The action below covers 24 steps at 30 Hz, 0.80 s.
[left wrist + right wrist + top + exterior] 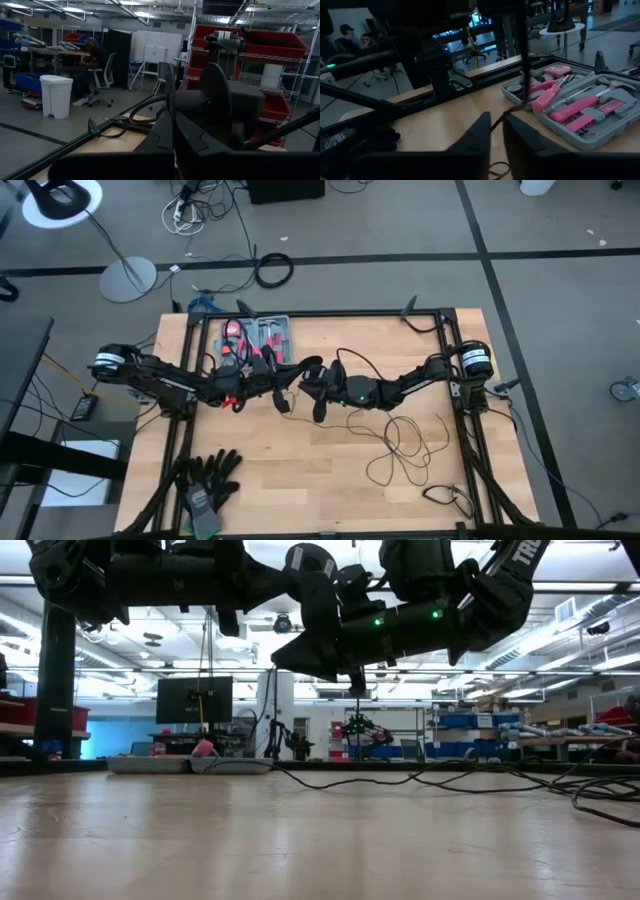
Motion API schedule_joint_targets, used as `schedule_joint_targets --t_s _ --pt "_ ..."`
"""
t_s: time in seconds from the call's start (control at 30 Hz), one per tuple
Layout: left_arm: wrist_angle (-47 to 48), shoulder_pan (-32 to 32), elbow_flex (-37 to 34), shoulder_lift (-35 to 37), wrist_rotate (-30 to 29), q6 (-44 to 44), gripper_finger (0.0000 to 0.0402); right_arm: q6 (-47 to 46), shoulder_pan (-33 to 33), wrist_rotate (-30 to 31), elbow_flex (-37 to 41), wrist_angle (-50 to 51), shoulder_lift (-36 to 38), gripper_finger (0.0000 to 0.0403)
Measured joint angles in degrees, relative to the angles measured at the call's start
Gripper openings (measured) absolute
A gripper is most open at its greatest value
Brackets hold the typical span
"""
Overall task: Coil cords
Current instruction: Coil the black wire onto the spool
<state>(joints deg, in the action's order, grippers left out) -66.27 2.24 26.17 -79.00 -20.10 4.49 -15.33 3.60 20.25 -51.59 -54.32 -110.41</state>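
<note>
Seen from above, both arms reach toward the middle of the wooden tabletop (300, 480), the left gripper (283, 376) and right gripper (312, 380) nearly meeting; the dark links crowd together there, so finger positions are hard to read. The cords (405, 450) lie in loose loops on the tabletop toward the right arm's side, a strand running up to the grippers. A gray case of pink tools (255, 338) sits at the far edge, black gloves (210, 478) near the front. At table height, both arms hang overhead, cut off by the frame, while the cords (470, 780) trail along the far tabletop. The left wrist camera is largely blocked by dark arm parts; whether the left gripper is clenched cannot be told. From the right wrist, the right gripper (496, 131) is closing on a thin strand of cord (512, 111) beside the tool case (570, 107).
</note>
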Motion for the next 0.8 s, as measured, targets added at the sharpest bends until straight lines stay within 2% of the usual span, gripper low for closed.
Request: schedule_joint_targets --t_s 0.1,0.53,0.8 --pt "0.4 0.0 0.0 0.0 -0.3 -0.9 0.0000 1.5 0.2 0.0 0.0 0.0 0.0 0.0008" --pt "9.3 0.0 -0.1 0.0 -10.2 -1.1 0.0000 -1.1 4.2 -0.4 0.0 4.5 0.0 0.0001" --pt "15.3 0.0 -0.2 0.0 -13.6 3.7 0.0000 -13.8 2.8 -12.1 0.0 9.4 0.0 0.0001"
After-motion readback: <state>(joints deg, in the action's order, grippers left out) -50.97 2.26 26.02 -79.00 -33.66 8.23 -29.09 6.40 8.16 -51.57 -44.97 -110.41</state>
